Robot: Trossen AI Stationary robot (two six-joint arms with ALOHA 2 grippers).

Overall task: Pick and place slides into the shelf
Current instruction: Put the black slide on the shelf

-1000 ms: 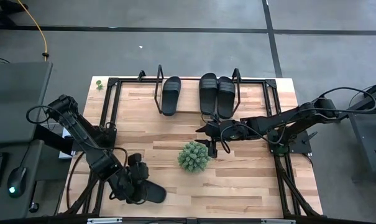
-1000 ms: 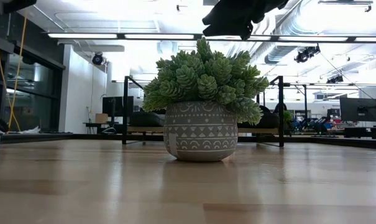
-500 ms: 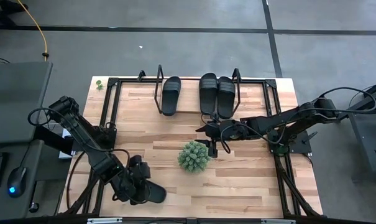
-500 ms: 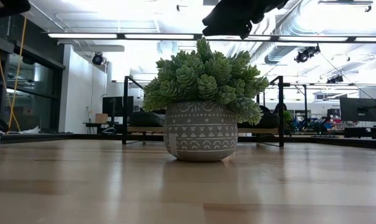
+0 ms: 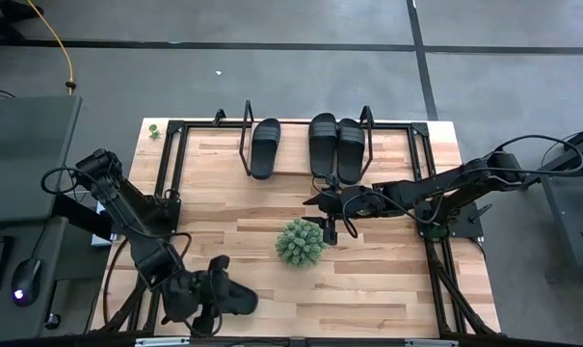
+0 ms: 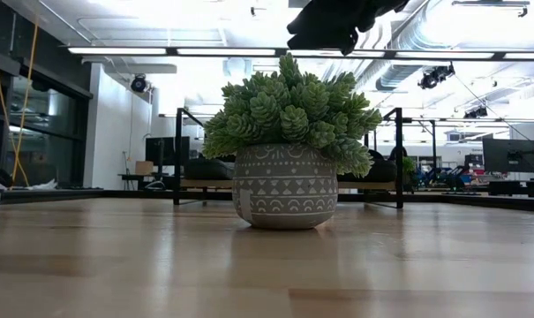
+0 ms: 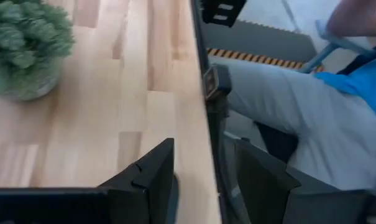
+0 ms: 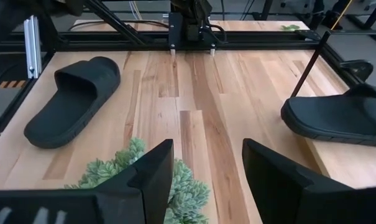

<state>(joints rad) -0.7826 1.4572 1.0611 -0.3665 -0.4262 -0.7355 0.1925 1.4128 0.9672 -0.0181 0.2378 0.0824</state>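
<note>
Slides: three rest on the shelf; the fourth slide lies on the counter near the front-left corner, beside the left gripper, jaws open. Right gripper waits mid-counter, jaws open.

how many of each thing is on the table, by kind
slides: 4, with 3 on the shelf and 1 at the table's near left corner by the left gripper
shelf: 1
plant: 1
total: 6
</note>
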